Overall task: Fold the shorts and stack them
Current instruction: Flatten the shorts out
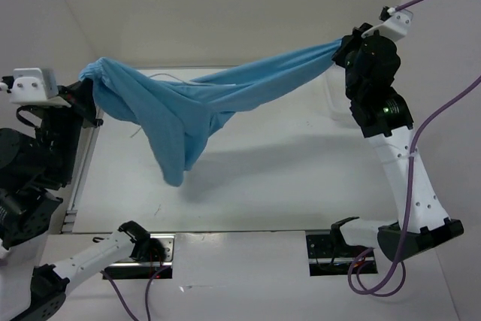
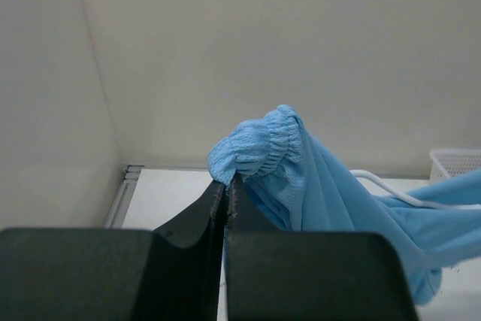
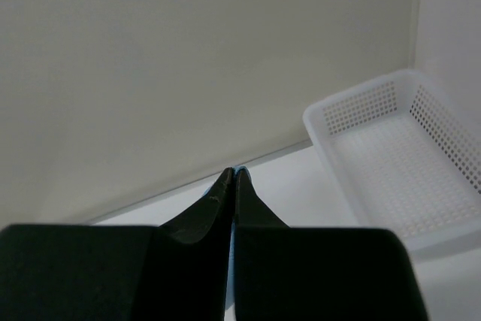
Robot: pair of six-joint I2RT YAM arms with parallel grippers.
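Above the table's [image 1: 301,171] left edge, the left gripper [image 1: 84,88] [image 2: 227,180] has its fingers pressed together on the gathered elastic waistband of the shorts [image 1: 180,110] [image 2: 338,186], pinching a bunched corner at the very tips. Its arm is raised high beside that edge, with the wrist raised and pointing inward over the table. The light blue shorts hang clear above the table's middle, stretched between both grippers, one leg drooping toward the surface. A white drawstring [image 2: 383,188] trails beside the fabric. Above the table's far right part, the right gripper [image 1: 342,44] [image 3: 234,172] is clamped on the other end, a thin sliver of blue showing between its closed tips. Its arm rises steeply from the table's near edge and bends left at the wrist. A white mesh basket [image 3: 359,107] sits at the table's far right corner.
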